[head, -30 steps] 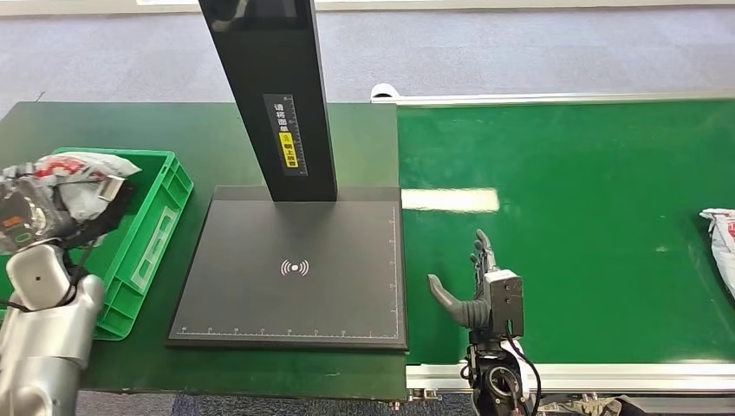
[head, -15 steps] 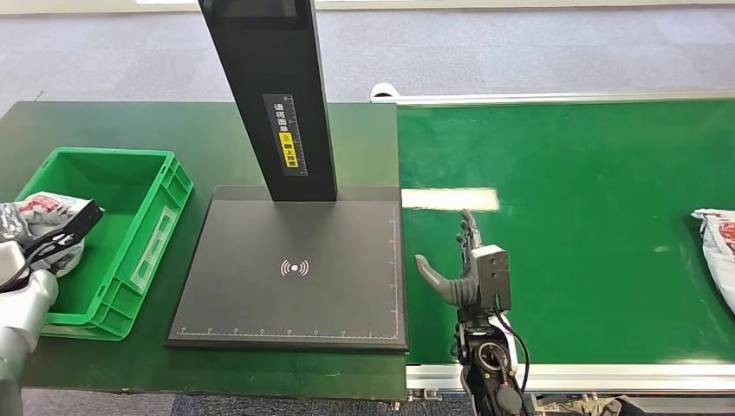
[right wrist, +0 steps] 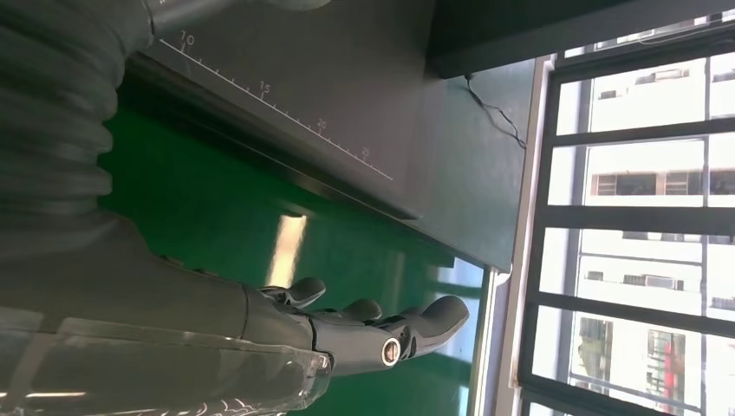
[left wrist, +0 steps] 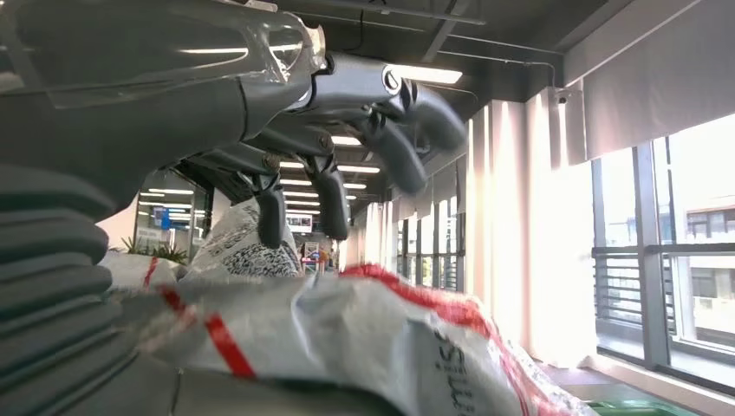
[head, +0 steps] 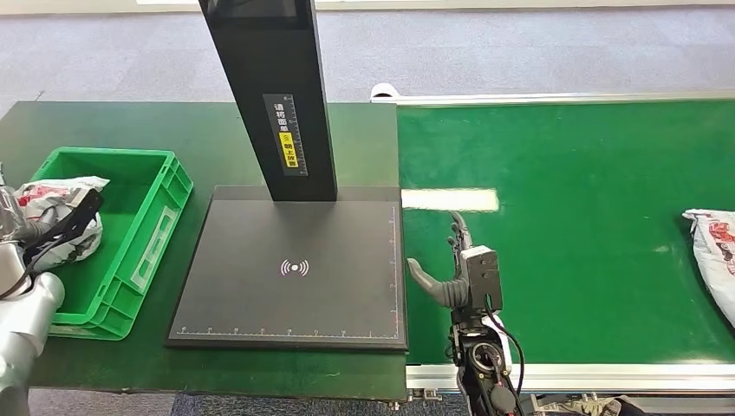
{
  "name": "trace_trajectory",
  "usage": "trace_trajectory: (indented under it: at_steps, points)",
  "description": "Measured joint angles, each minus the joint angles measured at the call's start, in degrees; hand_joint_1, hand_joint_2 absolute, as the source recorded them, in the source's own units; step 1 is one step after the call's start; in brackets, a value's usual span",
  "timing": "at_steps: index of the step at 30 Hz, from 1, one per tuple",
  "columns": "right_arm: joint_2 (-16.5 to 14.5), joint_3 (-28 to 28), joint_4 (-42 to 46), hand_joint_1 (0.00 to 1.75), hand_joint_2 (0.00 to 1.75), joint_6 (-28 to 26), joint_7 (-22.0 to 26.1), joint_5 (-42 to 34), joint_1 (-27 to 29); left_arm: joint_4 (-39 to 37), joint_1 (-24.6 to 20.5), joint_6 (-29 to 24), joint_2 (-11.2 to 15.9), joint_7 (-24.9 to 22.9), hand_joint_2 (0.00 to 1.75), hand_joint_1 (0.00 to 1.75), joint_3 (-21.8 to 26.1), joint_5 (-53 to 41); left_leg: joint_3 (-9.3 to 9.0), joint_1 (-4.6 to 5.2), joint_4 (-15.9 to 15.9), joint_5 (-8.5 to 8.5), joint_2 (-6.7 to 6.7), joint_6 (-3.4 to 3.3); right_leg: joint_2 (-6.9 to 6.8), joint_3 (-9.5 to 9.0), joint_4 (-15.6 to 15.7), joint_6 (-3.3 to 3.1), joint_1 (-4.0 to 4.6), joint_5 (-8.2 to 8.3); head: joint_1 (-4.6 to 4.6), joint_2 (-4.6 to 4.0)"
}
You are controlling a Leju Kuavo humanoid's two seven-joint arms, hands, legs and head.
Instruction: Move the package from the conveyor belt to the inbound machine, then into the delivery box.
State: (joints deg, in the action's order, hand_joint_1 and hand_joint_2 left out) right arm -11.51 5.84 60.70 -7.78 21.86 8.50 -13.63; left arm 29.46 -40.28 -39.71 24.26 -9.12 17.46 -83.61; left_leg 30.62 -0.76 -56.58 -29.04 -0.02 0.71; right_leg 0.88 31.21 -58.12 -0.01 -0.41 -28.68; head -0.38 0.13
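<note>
The package [head: 59, 217], a white bag with red and black print, is held in the left hand [head: 52, 227] over the left rim of the green delivery box [head: 139, 234]. In the left wrist view the dark fingers [left wrist: 329, 199] curl down onto the crumpled bag [left wrist: 347, 338]; its black lettering is too blurred to read. Compared with half a second ago, the package sits higher and further in over the box; one second ago it was higher again, at the box's far left corner.

The right hand [head: 455, 273] holds nothing, its fingers extended and its thumb spread apart, above the conveyor belt [head: 589, 173] just beside the inbound machine [head: 295, 269]. It has shifted towards the machine's base plate across the three frames. A second package [head: 712, 256] lies on the belt at the right edge and has come further into the picture than before.

The inbound machine consists of a black base plate and a black upright column [head: 273, 95]. The plate carries a white wireless-signal symbol at its centre and a ruled scale along its edges; the right wrist view [right wrist: 286, 95] reads 10, 15 and 20 on that scale. The column bears a strip of white characters above a yellow label, both too small to read. Machine and box stand on a dark green tabletop [head: 208, 130].
</note>
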Motion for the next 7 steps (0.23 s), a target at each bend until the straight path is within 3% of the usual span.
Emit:
trace_trajectory:
  at_steps: [3,5,6,7]
  points:
    - [-0.1,-0.1,0.0,0.00,1.75,0.1,0.0,0.1,0.0,2.2,1.3,-0.1,-0.4,2.2,0.00,0.00,0.4,1.1,-0.01,0.00,0.0,0.00,0.02,0.00,0.01,0.03,0.0,0.00,0.00,0.00,-0.01,0.00]
    - [-0.1,-0.1,0.0,0.00,1.75,0.1,0.3,0.2,0.2,7.6,3.4,-0.1,-1.7,9.9,0.00,0.00,2.1,4.1,-0.01,0.00,0.0,0.00,0.02,0.00,0.01,0.09,0.0,0.00,0.00,0.00,-0.01,0.00]
    - [-0.2,-0.1,0.0,0.00,1.75,0.2,0.4,0.2,0.3,11.6,4.3,-0.2,-3.0,16.7,0.44,0.00,3.8,6.1,0.01,0.00,0.0,0.00,-0.04,0.00,-0.03,0.10,0.0,0.00,0.00,0.00,-0.01,0.00]
    - [-0.2,-0.1,0.0,0.00,1.75,0.2,0.5,0.2,0.4,13.6,4.8,-0.2,-3.7,20.3,0.58,0.00,4.7,7.2,0.03,0.00,0.0,0.00,-0.07,0.00,-0.05,0.10,0.0,0.00,0.00,0.00,0.01,0.00]
